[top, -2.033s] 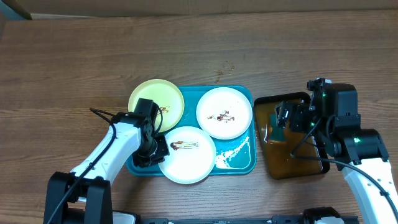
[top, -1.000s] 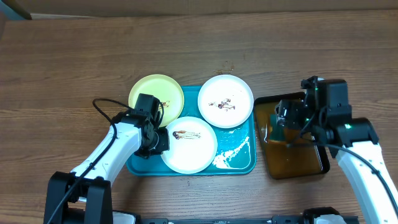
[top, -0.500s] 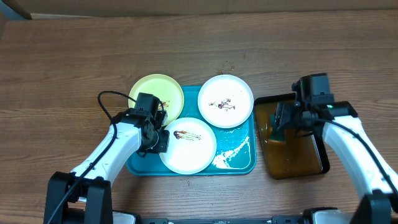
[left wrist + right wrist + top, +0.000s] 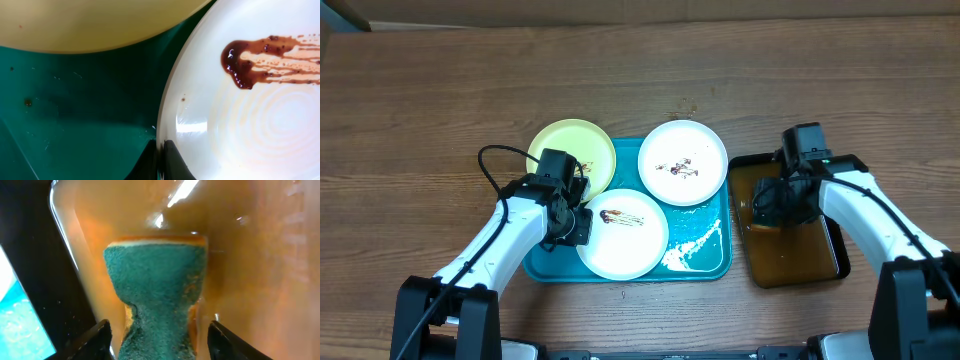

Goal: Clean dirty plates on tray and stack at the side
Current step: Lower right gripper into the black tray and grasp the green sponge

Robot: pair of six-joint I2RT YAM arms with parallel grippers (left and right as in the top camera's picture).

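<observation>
The teal tray [image 4: 705, 255] holds three plates. A pale yellow-green plate [image 4: 570, 150] lies at its back left, a white plate [image 4: 683, 162] with brown smears at its back right, and a second white plate [image 4: 625, 235] with a brown smear [image 4: 255, 60] at the front. My left gripper [image 4: 575, 225] is shut on the left rim of the front white plate [image 4: 240, 125]. My right gripper [image 4: 775, 205] is down in the black tray, open, its fingers either side of a green sponge [image 4: 157, 280] in brownish liquid.
The black tray [image 4: 800, 260] of brownish liquid stands right of the teal tray, almost touching it. White glare [image 4: 690, 245] lies on the teal tray's front right floor. Bare wooden table [image 4: 440, 100] lies all round, with a cardboard edge at the back.
The plates shifted slightly toward the back with my left gripper. My right gripper moved down into the black tray; the sponge now sits in the liquid.
</observation>
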